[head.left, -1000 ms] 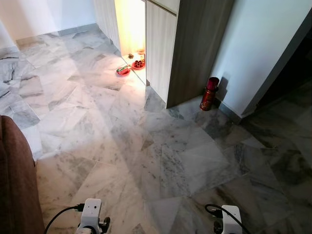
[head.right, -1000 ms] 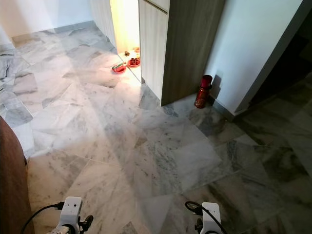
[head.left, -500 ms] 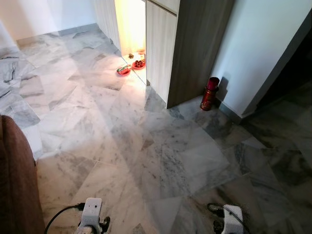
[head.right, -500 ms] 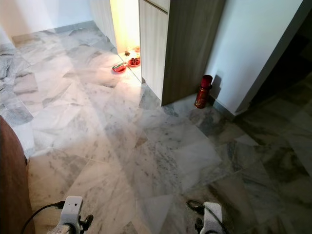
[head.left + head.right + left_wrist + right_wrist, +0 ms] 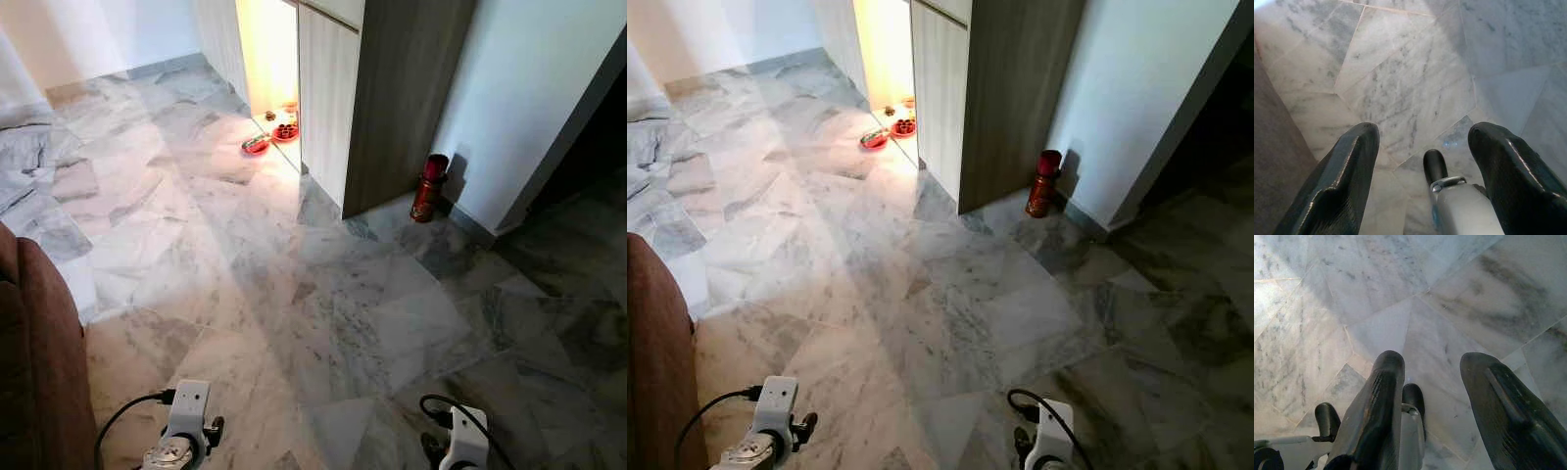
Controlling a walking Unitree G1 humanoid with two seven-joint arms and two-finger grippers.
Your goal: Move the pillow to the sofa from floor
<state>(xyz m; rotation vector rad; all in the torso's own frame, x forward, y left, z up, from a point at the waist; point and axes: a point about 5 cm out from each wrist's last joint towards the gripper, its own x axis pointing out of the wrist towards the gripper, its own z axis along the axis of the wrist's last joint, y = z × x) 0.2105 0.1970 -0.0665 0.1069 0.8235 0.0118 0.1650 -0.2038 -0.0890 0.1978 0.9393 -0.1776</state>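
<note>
On near left, brown sofa (image 5: pixel 34 372) edge; marble floor (image 5: pixel 294 284) ahead, no pillow visible. Left pincer (image 5: pixel 1422 166), right pincer (image 5: pixel 1432 382) wide, empty. Search step; next, turn to find pillow.

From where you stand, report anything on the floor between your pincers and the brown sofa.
Nothing visible. Bare marble floor lies between the open left pincer, the open right pincer and the sofa at the left. The red bottle stands far off by the wall.
</note>
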